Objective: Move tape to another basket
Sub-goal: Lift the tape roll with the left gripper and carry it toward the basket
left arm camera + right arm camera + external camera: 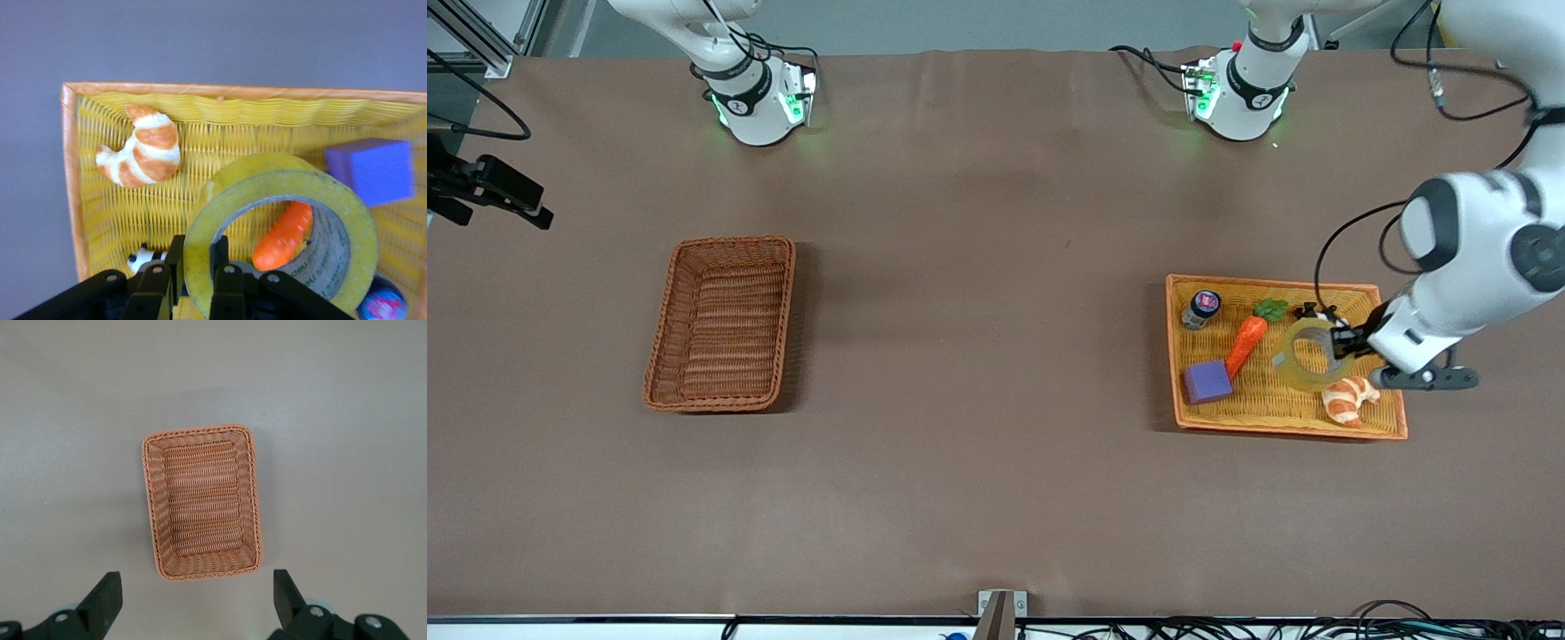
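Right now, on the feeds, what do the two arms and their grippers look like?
Both arms are glossy white with dark grey joint rings, green lights glowing at the bases and black cables trailing along the links. The left gripper has black fingers fixed with small silver screws. The right gripper has matching black fingers, blocky and squared off.

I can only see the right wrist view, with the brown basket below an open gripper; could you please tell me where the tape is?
Observer: The tape is held by the left gripper, shut on the roll's wall over the yellow tray.
Operator: What else is in that tray?
Observer: A carrot, a croissant, a purple block and a small jar.
Operator: Where is the tray relative to my basket?
Observer: The basket, under the open right gripper, sits toward the right arm's end of the table; the tray sits toward the left arm's end.
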You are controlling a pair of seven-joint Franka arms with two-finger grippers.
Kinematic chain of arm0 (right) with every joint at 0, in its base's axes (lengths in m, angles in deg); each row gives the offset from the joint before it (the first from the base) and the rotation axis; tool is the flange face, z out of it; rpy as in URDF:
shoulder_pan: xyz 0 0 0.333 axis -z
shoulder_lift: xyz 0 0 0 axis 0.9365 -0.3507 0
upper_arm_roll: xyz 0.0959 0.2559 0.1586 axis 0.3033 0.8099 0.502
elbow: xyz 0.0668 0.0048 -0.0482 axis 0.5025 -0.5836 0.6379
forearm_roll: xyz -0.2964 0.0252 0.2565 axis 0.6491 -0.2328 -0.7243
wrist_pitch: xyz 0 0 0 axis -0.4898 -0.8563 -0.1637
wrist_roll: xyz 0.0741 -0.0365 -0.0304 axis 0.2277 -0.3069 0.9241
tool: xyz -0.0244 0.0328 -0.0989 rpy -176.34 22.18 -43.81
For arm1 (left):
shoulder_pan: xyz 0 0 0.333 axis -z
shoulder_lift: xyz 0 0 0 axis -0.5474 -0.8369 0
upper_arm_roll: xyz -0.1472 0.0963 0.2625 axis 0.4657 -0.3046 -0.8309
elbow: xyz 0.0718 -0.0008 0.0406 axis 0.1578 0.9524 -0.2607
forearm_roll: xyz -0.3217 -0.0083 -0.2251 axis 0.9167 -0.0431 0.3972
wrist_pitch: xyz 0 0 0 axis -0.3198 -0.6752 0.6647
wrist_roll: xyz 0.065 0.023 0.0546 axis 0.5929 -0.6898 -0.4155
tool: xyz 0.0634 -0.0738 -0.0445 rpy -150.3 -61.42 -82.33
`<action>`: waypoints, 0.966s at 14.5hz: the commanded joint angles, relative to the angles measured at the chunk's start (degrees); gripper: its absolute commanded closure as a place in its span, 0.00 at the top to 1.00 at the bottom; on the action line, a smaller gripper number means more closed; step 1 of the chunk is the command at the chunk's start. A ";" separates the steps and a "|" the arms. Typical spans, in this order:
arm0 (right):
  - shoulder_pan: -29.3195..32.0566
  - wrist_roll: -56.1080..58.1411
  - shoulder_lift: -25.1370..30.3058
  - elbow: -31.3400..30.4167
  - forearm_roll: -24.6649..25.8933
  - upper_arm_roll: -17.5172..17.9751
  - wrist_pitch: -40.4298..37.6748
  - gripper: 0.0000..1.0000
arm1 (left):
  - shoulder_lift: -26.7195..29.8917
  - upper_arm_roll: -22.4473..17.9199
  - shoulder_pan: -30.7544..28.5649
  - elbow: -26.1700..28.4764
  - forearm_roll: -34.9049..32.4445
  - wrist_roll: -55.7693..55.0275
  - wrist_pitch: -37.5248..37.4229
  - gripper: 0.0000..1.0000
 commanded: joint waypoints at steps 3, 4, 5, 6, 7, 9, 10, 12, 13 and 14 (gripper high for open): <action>-0.08 0.59 0.05 0.18 -0.98 -0.25 -0.49 1.00 | 4.44 8.94 0.16 -2.71 -0.02 -7.61 -7.60 0.06; 0.01 0.59 0.05 0.18 -0.98 -0.25 -0.49 1.00 | 4.18 11.84 0.16 -3.15 0.07 -10.34 -8.49 0.06; 0.01 0.59 0.14 0.18 -0.98 -0.25 -0.49 1.00 | 3.92 15.00 0.16 -3.42 0.24 -12.98 -8.58 0.06; 0.01 0.59 0.14 0.18 -0.98 -0.25 -0.58 1.00 | 3.48 17.56 0.16 -3.51 1.46 -15.18 -8.58 0.06; 0.01 0.59 0.06 0.18 -0.98 -0.25 -0.58 1.00 | 3.04 20.02 0.16 -3.86 2.87 -17.55 -8.58 0.06; 0.01 0.59 0.14 0.18 -0.98 -0.25 -0.58 1.00 | -0.46 26.69 0.25 -5.34 3.32 -22.64 -8.41 0.06; 0.01 0.59 0.06 0.18 -0.98 -0.25 -0.58 1.00 | -3.44 29.68 0.68 -7.01 2.89 -25.80 -8.06 0.06; 0.01 0.59 0.14 0.18 -0.89 -0.25 -1.28 1.00 | -10.73 31.82 4.53 -12.45 1.22 -34.32 -7.79 0.06; 0.01 0.59 0.06 0.18 -0.98 -0.25 -1.28 1.00 | -14.24 31.82 7.42 -15.17 -1.14 -38.80 -7.71 0.06; 0.01 0.59 0.14 0.18 -0.98 -0.25 -1.37 1.00 | -17.76 31.82 10.50 -17.03 -3.34 -42.24 -7.71 0.06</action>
